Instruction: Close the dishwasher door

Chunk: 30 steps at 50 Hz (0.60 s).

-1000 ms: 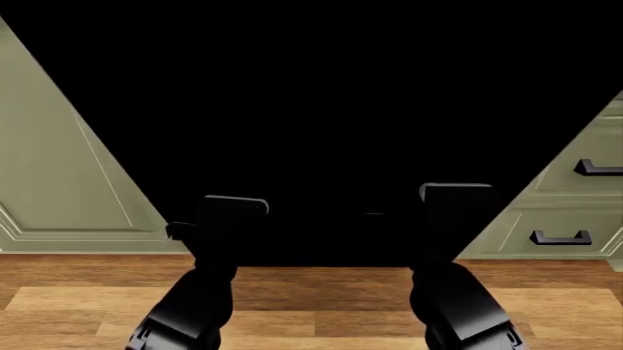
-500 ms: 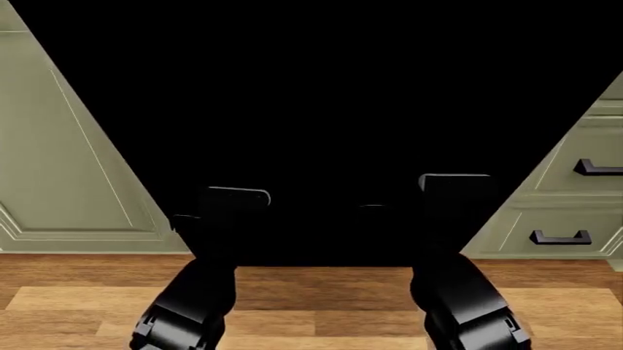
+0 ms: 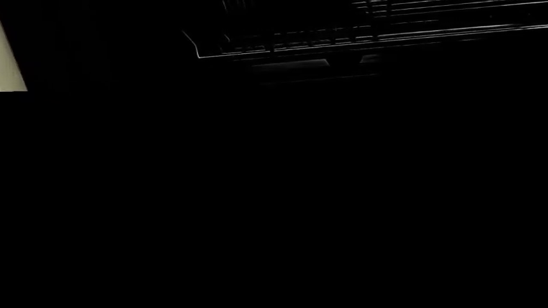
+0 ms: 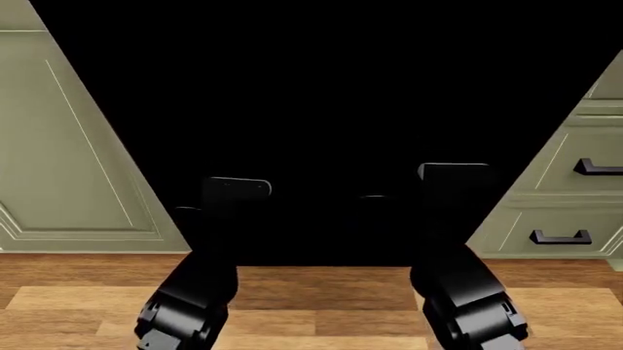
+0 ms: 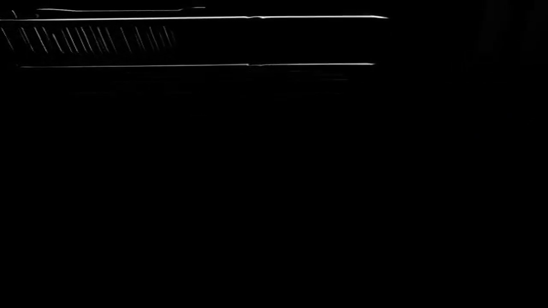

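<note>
The dishwasher door [image 4: 322, 95] is a big glossy black panel that fills the middle of the head view, leaning out from the cabinets with its lower edge near the floor. Both my black arms reach up against its face. The left wrist block [image 4: 236, 191] and the right wrist block [image 4: 454, 177] show as faint grey outlines. Beyond them the fingers of both grippers are lost in the black. Both wrist views are almost wholly dark. Thin pale lines of a wire rack [image 3: 342, 35] [image 5: 94, 38] show in each.
Pale green panelled cabinet doors [image 4: 68, 168] flank the panel at left. Green drawers with dark bar handles [image 4: 559, 237] stand at right. A wooden floor [image 4: 322, 306] runs under my arms. A sliver of pale cabinet [image 3: 9, 64] shows in the left wrist view.
The black panel's slanted side edges have drawn inward, showing more cabinet on both sides. Both wrists have risen slightly and pushed farther forward.
</note>
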### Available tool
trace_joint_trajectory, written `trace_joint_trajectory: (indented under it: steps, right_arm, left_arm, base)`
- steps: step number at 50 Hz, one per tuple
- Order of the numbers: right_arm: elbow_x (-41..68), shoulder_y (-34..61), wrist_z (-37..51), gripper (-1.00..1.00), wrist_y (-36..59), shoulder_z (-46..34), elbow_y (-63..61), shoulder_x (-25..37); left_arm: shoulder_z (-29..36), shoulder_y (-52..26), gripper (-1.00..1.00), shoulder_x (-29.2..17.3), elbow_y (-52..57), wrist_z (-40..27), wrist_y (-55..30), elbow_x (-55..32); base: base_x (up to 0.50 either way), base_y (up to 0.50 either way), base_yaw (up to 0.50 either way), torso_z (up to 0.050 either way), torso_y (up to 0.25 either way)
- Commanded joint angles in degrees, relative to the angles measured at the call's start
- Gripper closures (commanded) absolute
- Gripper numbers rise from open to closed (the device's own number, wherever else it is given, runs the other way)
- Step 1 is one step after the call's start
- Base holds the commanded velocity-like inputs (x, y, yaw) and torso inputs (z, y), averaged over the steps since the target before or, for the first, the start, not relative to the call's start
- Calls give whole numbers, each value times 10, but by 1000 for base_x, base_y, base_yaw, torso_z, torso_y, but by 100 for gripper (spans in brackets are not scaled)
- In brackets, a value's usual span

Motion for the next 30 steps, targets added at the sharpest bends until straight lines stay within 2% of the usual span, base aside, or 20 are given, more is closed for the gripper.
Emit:
trace_joint_trajectory:
  steps: [1,10,30]
  right_arm:
    - [-7,21,-3,-100,-9,5,30,-3]
    - [-10,31,-12,-100,-19,2,52,-6]
    - [-28,43,-42,-100,-110,0,130,-25]
  left_arm:
    - [2,-24,-100,8,-28,5,13,5]
    - [3,-39,-100,17,-66,10,32,7]
    - [3,-69,-100,38,-174,19,127,23]
  base:
    - [0,0,0,0,0]
    - [0,0,0,0,0]
    - [0,0,0,0,0]
